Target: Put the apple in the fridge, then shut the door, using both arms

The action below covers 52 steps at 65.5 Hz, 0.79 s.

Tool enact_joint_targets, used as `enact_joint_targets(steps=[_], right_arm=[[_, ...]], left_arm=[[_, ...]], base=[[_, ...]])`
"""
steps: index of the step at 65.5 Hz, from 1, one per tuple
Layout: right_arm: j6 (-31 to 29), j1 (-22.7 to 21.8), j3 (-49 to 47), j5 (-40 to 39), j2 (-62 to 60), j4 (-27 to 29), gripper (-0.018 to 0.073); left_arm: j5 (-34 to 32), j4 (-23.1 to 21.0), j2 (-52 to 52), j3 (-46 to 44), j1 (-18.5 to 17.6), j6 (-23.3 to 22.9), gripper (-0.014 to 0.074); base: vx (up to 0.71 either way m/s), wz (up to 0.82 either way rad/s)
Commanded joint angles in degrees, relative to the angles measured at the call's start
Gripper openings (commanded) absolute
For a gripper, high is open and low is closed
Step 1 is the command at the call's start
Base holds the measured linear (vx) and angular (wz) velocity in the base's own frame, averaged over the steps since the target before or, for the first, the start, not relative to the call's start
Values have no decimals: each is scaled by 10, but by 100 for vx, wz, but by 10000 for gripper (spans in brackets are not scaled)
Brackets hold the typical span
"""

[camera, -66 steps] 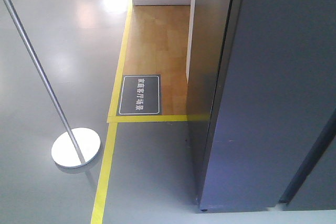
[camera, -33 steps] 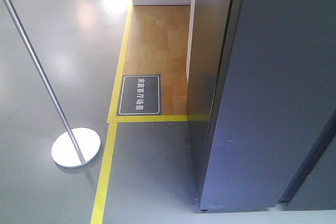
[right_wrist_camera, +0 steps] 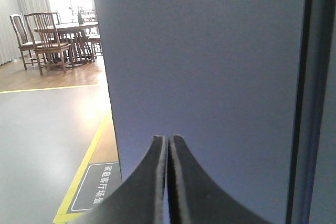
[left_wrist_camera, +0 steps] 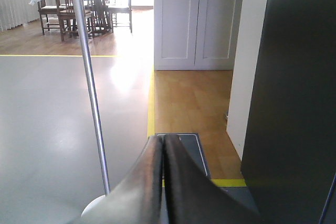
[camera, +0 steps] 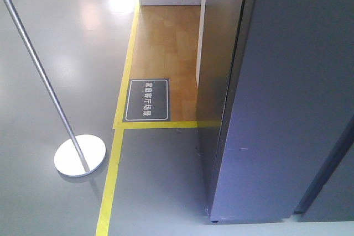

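Note:
The apple is out of view in every frame. The fridge (camera: pixel 218 53) stands at the right, showing its dark side panel, which also shows in the left wrist view (left_wrist_camera: pixel 294 93). The grey-blue door (camera: pixel 287 98) faces me, and only its outer face shows. My left gripper (left_wrist_camera: pixel 164 139) is shut and empty, held above the floor to the left of the fridge. My right gripper (right_wrist_camera: pixel 168 139) is shut and empty, pointing at the door's outer face (right_wrist_camera: pixel 210 61) from close by. A dark vertical seam (right_wrist_camera: pixel 302 93) runs down the door's right side. The fridge's inside is hidden.
A metal pole on a round white base (camera: pixel 80 156) stands on the grey floor at the left. Yellow tape (camera: pixel 113 169) and a dark floor sign (camera: pixel 147 99) lie before the wooden floor. White cabinet doors (left_wrist_camera: pixel 197 19) and a dining table with chairs (left_wrist_camera: pixel 79 3) stand farther back.

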Motion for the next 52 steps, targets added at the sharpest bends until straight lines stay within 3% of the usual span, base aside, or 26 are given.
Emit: enact_joint_targets(steps=[1, 52], right_arm=[[-6, 0, -2, -46, -7, -7, -3], [-6, 0, -2, -46, -7, -7, -3]], left_arm=[[-46, -1, -9, -10, -1, -6, -6], [-46, -1, -9, -10, -1, -6, -6]], base=[[0, 0], [0, 0]])
